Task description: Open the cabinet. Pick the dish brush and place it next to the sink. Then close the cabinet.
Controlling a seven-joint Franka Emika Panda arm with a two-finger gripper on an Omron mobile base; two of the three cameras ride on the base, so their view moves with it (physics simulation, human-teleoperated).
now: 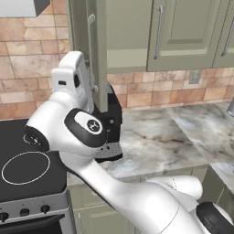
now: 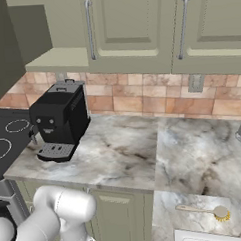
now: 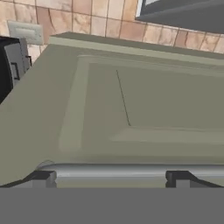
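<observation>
At the bottom of the hand view, the two fingertips (image 3: 43, 177) are seen set wide apart, with the silver bar handle (image 3: 113, 170) of a cabinet door lying across past them both. The gripper (image 3: 111, 178) is thus open, but not about the handle; contact of either fingertip with it cannot be told. Nothing is held. Beyond the handle, the panelled face of the door (image 3: 131, 105) is presented close to the camera.

In the right base view, the dish brush (image 2: 205, 210) is found lying on the marble counter (image 2: 194, 158), just beside the white rim of the sink (image 2: 208, 236) at the lower edge. Its pale handle is pointed left and its yellow bristle head right.

Further back on the counter, a black coffee machine (image 2: 60, 118) is placed upright near the black cooktop (image 2: 8, 138).

Above it, the cabinet (image 2: 63, 40) is shown with its left door swung out, and the plain interior with its shelf is exposed. The right door (image 2: 127, 27) is shut. In the left base view, the open door (image 1: 89, 50) is seen edge-on, with the arm's upper links just beside it.

Behind the counter, a brick-pattern tiled wall (image 2: 141, 96) carries a wall outlet (image 2: 194, 82).
</observation>
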